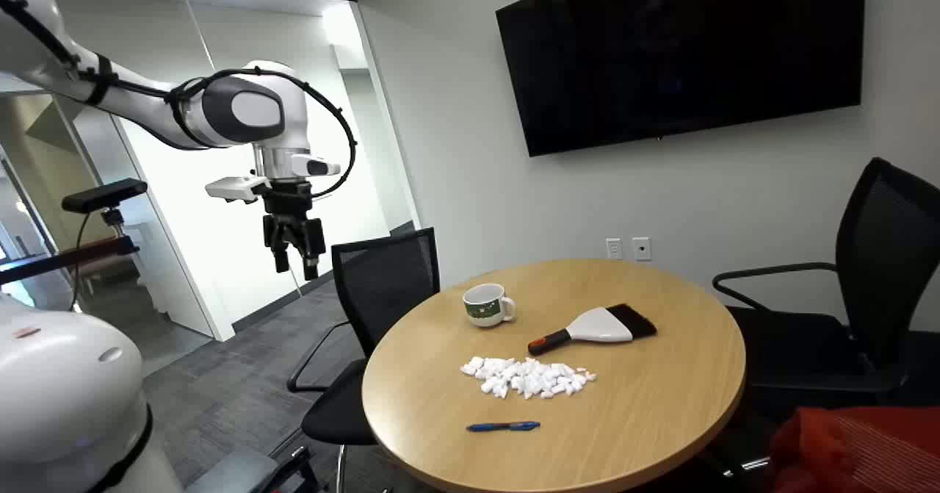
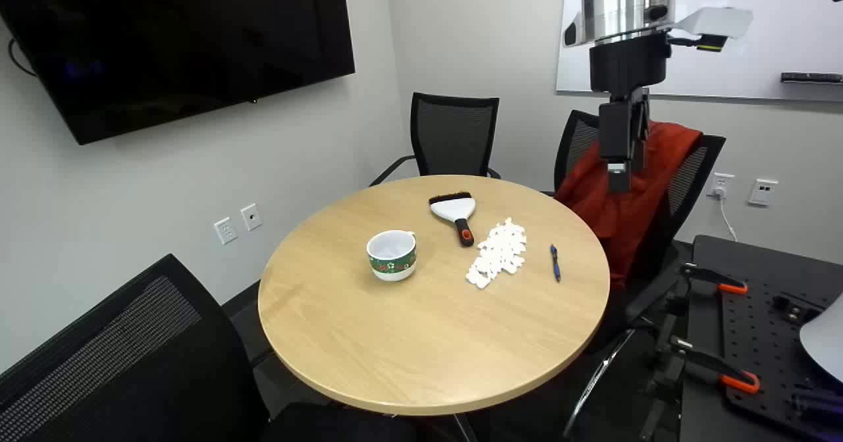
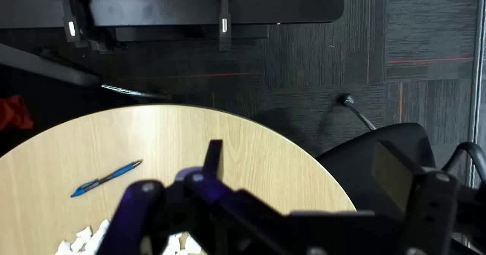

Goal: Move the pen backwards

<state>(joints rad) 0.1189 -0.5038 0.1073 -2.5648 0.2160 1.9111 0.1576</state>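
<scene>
Lying flat on the round table (image 1: 646,412), the pen (image 1: 504,427) is in no one's grip, so we judge the approach to be the step in hand, with the shift itself not yet begun. Next, we think, we must carry the gripper (image 1: 297,267) over the pen, turn it so the jaws straddle the barrel crosswise, then come down low and pinch. Which way counts as backwards, we cannot tell.

The pen looks slim and straight, blue at the grip and at the clip end, darker between, with a metallic-looking tip. We expect so thin a thing to leave little height to grasp, and it may roll if nudged. Near it, but apart, lie the white scraps (image 1: 525,377); on their far side, the mug (image 1: 481,313) stands upright and the brush (image 1: 598,325) lies flat. Well apart from the pen, the gripper hangs high, its jaws spread wide and holding nothing.
</scene>
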